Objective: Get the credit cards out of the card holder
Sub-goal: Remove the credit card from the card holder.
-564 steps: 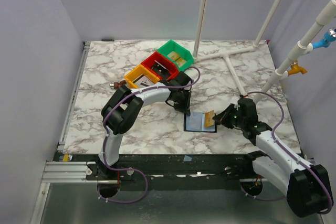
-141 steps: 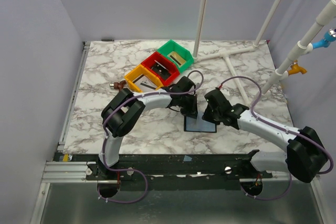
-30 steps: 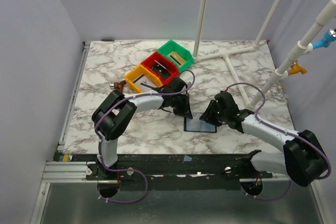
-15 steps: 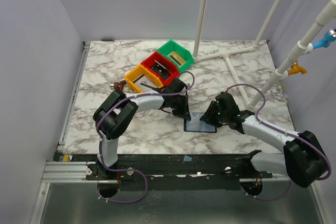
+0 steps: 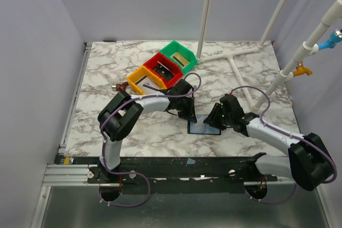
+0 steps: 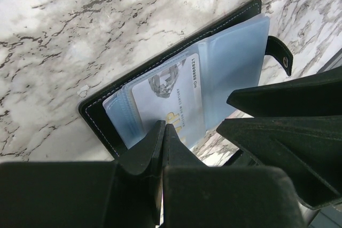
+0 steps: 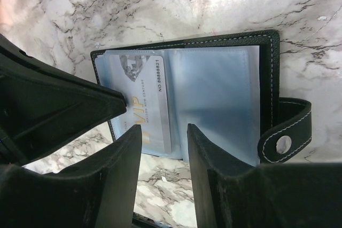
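The card holder [image 5: 203, 127] is seen lying open on the marble table [image 5: 107, 68], just below the centre of the top view, with its bluish sleeves turned up. In the left wrist view a pale credit card [image 6: 172, 97] is lodged in the left-hand sleeve. The left gripper [image 6: 163, 134] is shown with fingers pressed together, tips at that card's lower edge. The right gripper [image 7: 163, 148] is poised over the card holder with fingers apart and nothing clamped. The snap tab [image 7: 286, 137] is spread at the lower right of the right wrist view.
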